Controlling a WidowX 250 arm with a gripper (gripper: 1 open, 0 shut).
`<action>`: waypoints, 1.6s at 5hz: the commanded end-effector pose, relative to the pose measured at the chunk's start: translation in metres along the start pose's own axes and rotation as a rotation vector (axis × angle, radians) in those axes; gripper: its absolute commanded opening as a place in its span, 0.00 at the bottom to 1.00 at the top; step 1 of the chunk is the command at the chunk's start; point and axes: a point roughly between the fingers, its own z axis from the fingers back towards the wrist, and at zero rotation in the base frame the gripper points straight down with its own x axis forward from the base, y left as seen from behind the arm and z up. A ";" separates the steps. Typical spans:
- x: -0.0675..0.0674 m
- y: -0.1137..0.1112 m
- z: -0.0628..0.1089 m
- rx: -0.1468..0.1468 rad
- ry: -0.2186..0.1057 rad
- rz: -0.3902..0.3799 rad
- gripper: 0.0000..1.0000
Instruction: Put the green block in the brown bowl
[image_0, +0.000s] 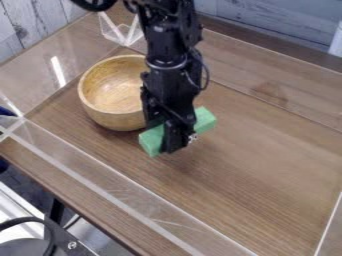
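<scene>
Black metal gripper (170, 137) is clamped on the small flat green block (178, 133), long axis roughly 2-to-8 o'clock. Round tan-brown wooden bowl (95, 111) sits just beside it, toward 10 o'clock; move that way.

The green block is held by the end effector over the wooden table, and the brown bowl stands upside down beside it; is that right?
Not quite: the brown bowl stands upright, with its opening facing up, as the camera view shows. The rest is right: the green block is held by the end effector over the wooden table.
</scene>
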 end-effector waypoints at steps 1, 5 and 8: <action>0.012 0.018 0.025 0.054 -0.080 0.054 0.00; 0.006 0.112 0.047 0.110 -0.106 0.304 0.00; 0.002 0.132 0.024 0.106 -0.066 0.338 0.00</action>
